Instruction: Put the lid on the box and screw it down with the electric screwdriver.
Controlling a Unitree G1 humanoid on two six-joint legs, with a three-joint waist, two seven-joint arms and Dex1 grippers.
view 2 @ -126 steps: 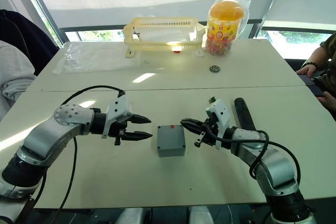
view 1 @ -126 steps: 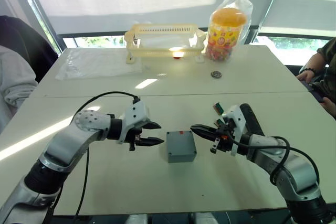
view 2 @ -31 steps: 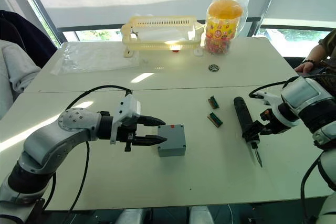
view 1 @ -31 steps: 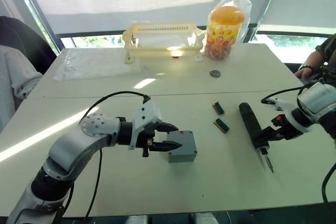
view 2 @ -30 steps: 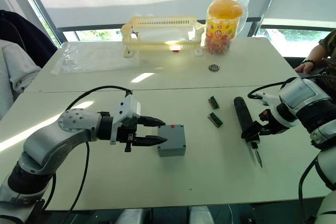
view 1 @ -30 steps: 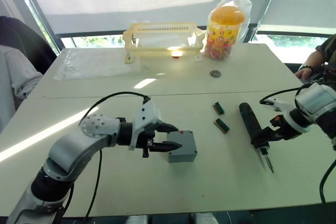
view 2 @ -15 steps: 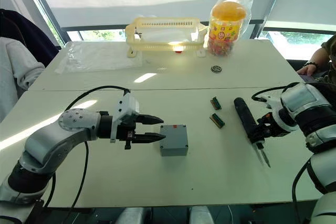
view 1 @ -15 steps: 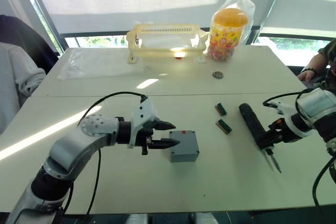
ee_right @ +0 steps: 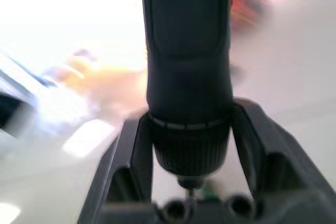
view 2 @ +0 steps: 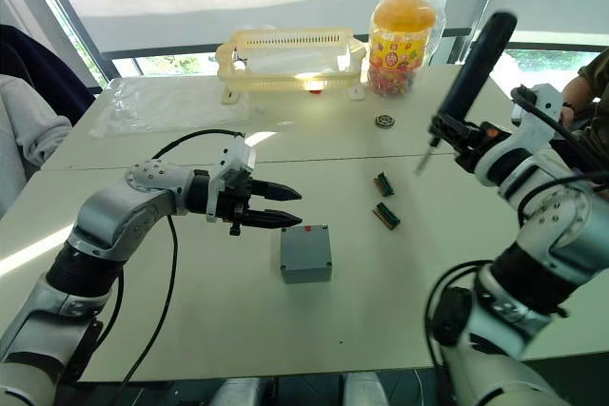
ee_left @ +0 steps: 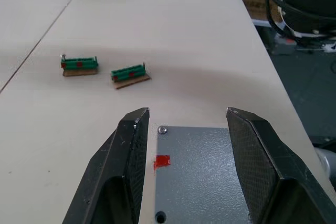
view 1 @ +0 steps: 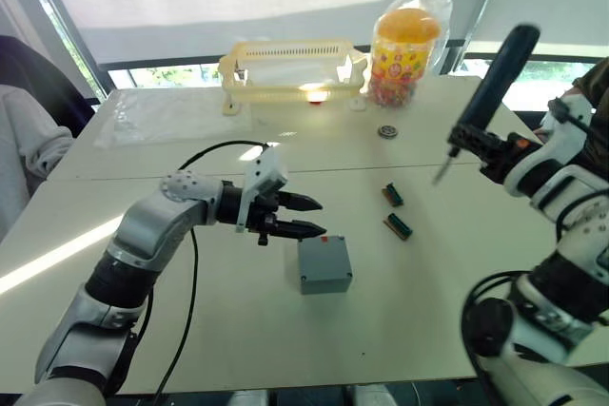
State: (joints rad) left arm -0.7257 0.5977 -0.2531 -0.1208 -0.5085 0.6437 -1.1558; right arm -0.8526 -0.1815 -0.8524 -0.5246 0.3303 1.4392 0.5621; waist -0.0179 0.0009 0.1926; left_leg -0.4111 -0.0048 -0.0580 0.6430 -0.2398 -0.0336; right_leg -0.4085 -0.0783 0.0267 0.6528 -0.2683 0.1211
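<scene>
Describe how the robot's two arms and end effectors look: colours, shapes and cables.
Both arms are rounded silver-grey shells with black joints and loose black cables. The left end effector has a white wrist block and two black tapering fingers; the right end effector has a white wrist housing and broad black fingers.

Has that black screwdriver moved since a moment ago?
Yes. The electric screwdriver lay on the table right of the two green pieces; now the right claw holds it up above them, bit pointing down.

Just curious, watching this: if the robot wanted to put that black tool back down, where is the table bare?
Bare tabletop lies near the table's front edge, in front of the box, and to the right of the two small green parts. It is crowded at the far edge: the yellow rack, candy jar and plastic sheet.
</scene>
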